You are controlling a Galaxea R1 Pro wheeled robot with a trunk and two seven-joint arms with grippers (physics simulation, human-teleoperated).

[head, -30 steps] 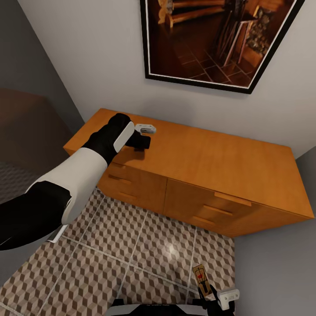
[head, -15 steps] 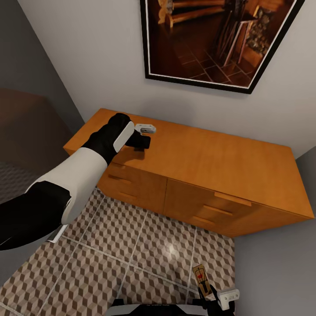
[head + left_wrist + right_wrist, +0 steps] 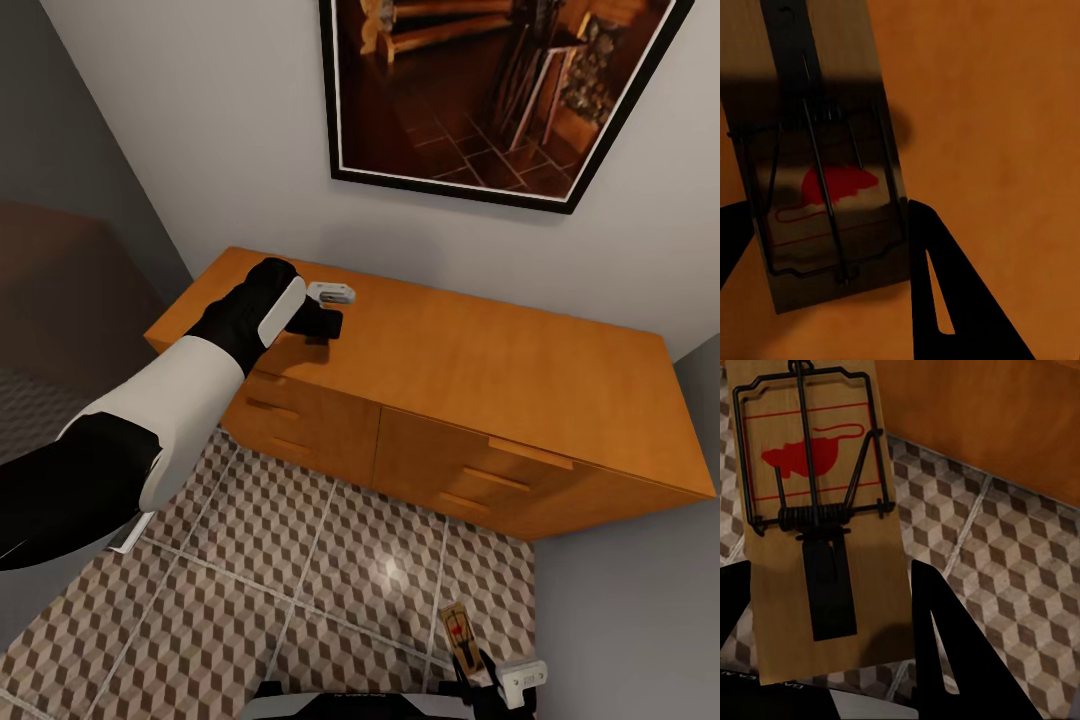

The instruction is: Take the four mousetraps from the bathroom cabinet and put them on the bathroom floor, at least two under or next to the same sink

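Orange-brown cabinet stands against the wall on the tiled floor. Over its top, the left gripper straddles a trap that is a little above the wood, fingers on either side pinching it. Low by the robot's base, the right gripper grips a second trap above the floor.
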